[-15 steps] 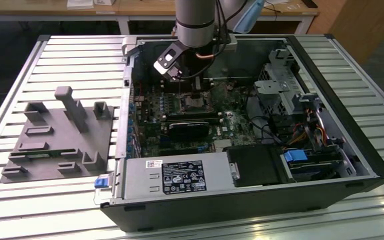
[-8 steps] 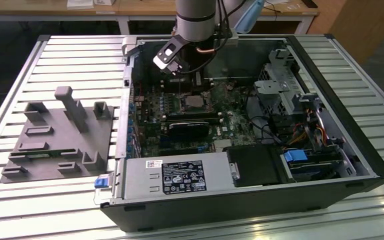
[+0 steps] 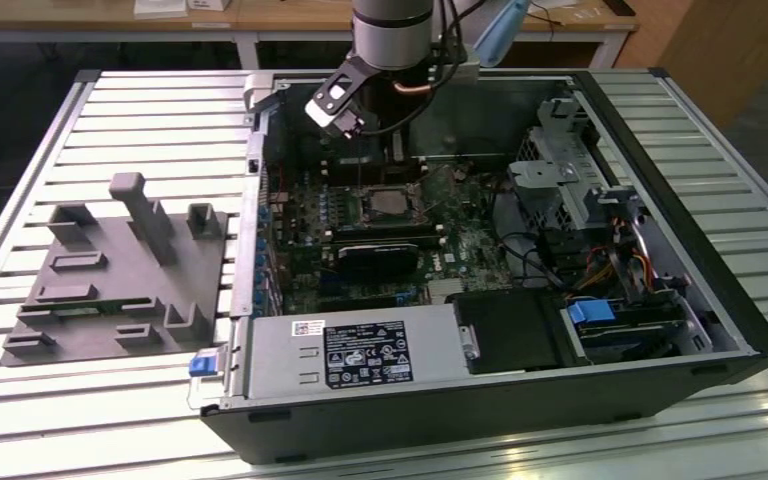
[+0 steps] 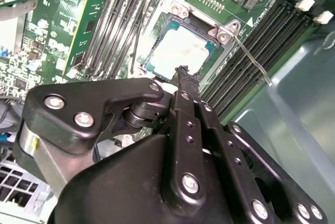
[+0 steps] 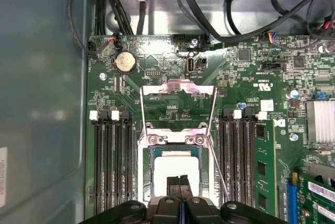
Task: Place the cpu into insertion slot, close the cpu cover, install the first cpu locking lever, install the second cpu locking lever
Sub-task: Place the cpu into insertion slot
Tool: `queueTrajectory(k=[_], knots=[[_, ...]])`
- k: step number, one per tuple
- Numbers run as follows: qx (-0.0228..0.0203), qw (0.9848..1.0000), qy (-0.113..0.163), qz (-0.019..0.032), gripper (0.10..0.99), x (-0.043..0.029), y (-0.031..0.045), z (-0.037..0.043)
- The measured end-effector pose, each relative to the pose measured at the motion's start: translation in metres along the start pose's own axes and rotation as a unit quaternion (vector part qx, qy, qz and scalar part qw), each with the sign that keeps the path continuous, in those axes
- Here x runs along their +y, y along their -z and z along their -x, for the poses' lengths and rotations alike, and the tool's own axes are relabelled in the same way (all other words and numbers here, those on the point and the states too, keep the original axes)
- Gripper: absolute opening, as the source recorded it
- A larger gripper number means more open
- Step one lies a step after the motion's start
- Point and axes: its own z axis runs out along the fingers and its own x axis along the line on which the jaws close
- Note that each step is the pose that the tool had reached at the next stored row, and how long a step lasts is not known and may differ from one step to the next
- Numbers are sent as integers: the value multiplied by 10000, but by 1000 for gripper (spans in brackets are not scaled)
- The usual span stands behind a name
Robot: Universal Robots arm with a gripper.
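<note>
silvery cpu in insertion slot

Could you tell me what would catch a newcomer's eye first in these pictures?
The open computer case on the slatted table, with the arm hanging over it. In the first wrist view the silvery cpu lies in the insertion slot, its cpu cover flipped open, the shut gripper poised at its edge.

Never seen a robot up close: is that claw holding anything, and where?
Nothing, it seems: the gripper is shut with nothing in it, its tip just above the cpu lying in the insertion slot.
</note>
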Motion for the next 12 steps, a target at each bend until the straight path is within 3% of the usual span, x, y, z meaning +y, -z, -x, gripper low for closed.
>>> queueTrajectory(k=[12], knots=[[0,10000,0,5,102,16,214,0]])
